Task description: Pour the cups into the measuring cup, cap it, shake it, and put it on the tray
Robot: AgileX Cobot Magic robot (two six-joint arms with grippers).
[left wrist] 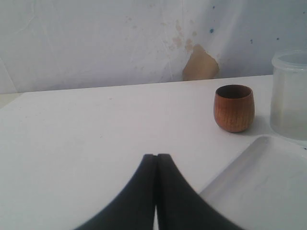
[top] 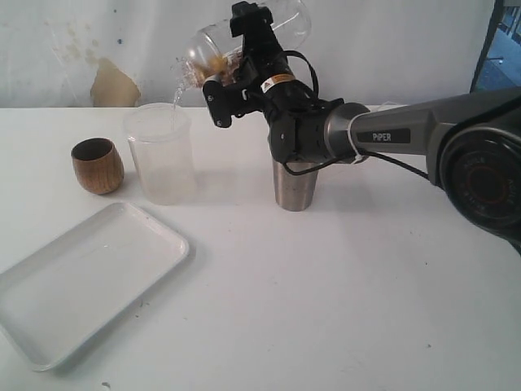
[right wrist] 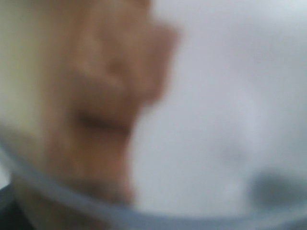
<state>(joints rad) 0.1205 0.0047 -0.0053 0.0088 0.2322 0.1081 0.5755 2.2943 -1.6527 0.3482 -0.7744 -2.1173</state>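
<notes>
Aloft at the back of the white table (top: 342, 285), a clear cup (top: 286, 23) lies tipped almost on its side in my right gripper (top: 232, 61), whose jaws stand wide around the clear cylinder's middle. Its mouth hangs lower than its base, just over the frosted container (top: 160, 155), so the thin stream (top: 174, 96) falls inside that rim rather than onto the table. Something brownish sits near the mouth. The steel tumbler (top: 293, 189) stands upright beneath my right arm (top: 407, 130). The wooden cup (top: 98, 165) sits just beside the frosted container, on the side away from that arm; the wooden cup is out of the pour's way. The tray (top: 89, 281) lies nearer the front with nothing on it. My left gripper (left wrist: 156, 160) is pressed closed on nothing, low over the table and facing the wooden cup, I judge to keep clear. My right wrist camera gives only blur.
</notes>
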